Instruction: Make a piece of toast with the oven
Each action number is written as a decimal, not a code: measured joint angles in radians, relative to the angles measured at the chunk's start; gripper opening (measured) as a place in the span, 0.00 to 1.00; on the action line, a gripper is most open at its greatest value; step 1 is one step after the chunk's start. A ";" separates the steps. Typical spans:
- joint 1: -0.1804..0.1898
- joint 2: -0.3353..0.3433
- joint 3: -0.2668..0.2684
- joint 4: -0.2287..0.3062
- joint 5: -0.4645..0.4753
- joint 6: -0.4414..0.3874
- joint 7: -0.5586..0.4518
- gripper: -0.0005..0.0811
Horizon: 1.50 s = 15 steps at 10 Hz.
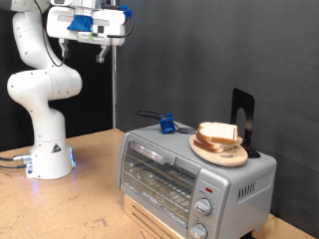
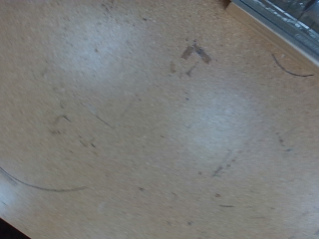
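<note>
The silver toaster oven [image 1: 189, 179] stands at the exterior view's lower right with its glass door closed and the wire rack showing behind the glass. On its top sits a round wooden plate [image 1: 221, 151] carrying two stacked slices of toast [image 1: 218, 132], pale with a tan crust. My gripper [image 1: 98, 52] hangs high up at the exterior view's top left, well away from the oven and toast and holding nothing. The wrist view shows no fingers, only the wooden table [image 2: 140, 129] and a corner of the oven [image 2: 291, 18].
A small blue object [image 1: 166, 124] lies on the oven top left of the plate. A black stand [image 1: 245, 121] rises behind the plate. The arm's white base [image 1: 48, 159] stands on the table at the left. A thin cable [image 2: 292, 68] lies on the table.
</note>
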 joint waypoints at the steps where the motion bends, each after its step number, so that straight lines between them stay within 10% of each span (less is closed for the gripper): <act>1: 0.019 -0.008 0.000 -0.004 -0.001 0.042 -0.095 1.00; 6: 0.122 0.037 0.031 0.007 -0.034 0.162 -0.378 1.00; 10: 0.241 0.022 -0.126 -0.016 0.151 0.276 -0.827 1.00; 12: 0.261 0.050 -0.140 -0.011 0.191 0.324 -0.841 1.00; 15: 0.301 0.057 -0.205 0.019 0.304 0.176 -0.978 1.00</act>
